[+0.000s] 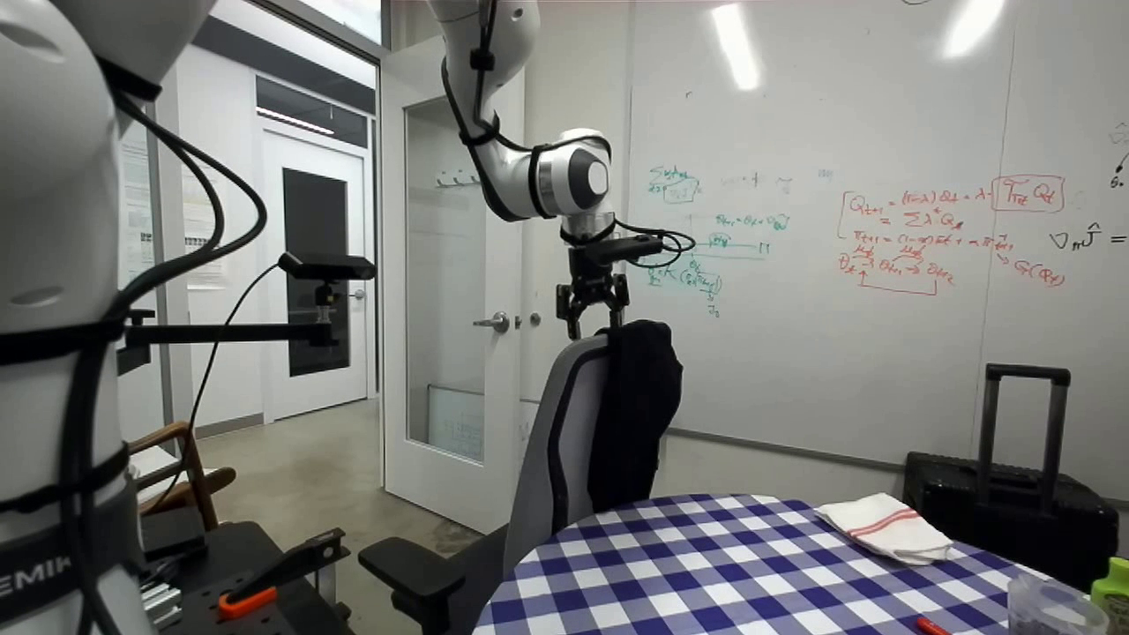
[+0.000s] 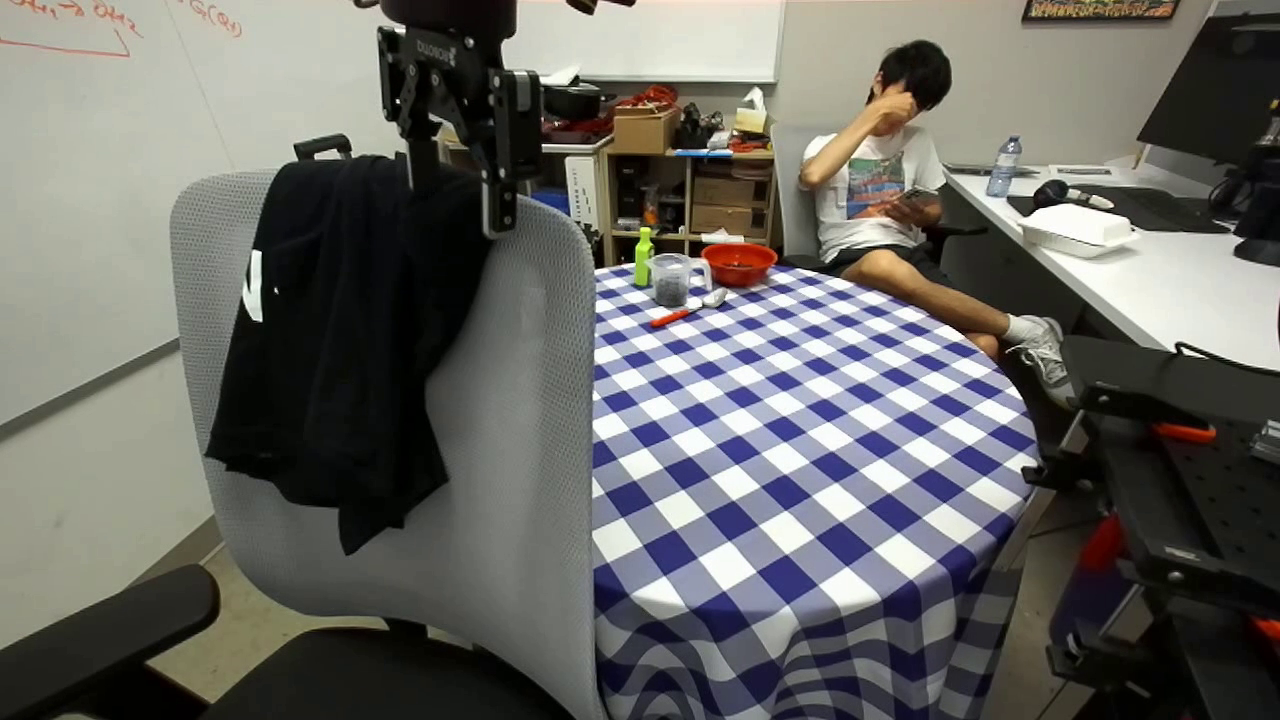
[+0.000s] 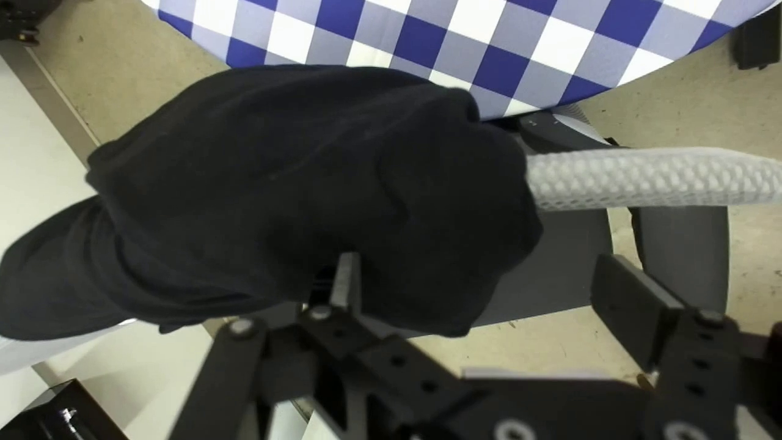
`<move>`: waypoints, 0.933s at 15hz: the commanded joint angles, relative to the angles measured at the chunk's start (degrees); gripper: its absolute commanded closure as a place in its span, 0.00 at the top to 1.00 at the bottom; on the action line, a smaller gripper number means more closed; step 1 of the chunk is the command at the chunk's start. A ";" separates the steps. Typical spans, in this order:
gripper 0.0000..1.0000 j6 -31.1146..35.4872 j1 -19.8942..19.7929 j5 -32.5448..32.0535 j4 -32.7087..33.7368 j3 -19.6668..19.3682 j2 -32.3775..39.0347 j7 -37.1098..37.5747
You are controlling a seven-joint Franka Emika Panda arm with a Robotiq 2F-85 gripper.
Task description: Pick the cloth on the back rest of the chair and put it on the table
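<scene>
we judge the cloth (image 2: 335, 330), draped over the top of the back rest (image 2: 530, 380), light and limp, so our gripper (image 2: 460, 207), fingers spread apart, should pinch its upper fold.

Bright, even indoor light fills both exterior views. In an exterior view, above and to the right of the gripper (image 1: 596, 333), two white streaks of glare (image 1: 737, 48) lie on the whiteboard (image 1: 825, 348), and the green marker writing (image 1: 719, 238) just beside the gripper looks faint and soft. Below the gripper, the cloth (image 1: 637, 414) sinks to near-black with little fold detail, while the checks of the table (image 1: 653, 573) read crisp. In the wrist view the fingers (image 3: 629, 308) are dark and blurred; beyond them the table is bright, and to their left the wall (image 3: 30, 165) turns pale, a small glint marking a glossy black object (image 3: 64, 421).
</scene>
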 commanded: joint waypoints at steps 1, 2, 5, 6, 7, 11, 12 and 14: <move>0.66 -1.00 0.31 0.74 3.57 -0.38 2.48 -1.42; 0.57 -0.98 0.26 0.77 3.97 -0.33 2.83 -1.55; 0.35 -0.48 0.45 0.20 4.87 -0.45 3.57 -1.64; 0.28 -0.11 0.57 -0.04 5.14 -0.59 3.79 -1.43; 0.19 0.24 0.62 -0.11 5.41 -0.66 4.01 -1.22; 0.01 2.58 0.86 -0.41 5.80 -1.13 4.25 0.20; 0.00 3.49 0.88 -0.40 5.88 -1.23 4.25 0.49; 0.02 6.43 1.19 -0.84 6.07 -1.85 4.07 1.94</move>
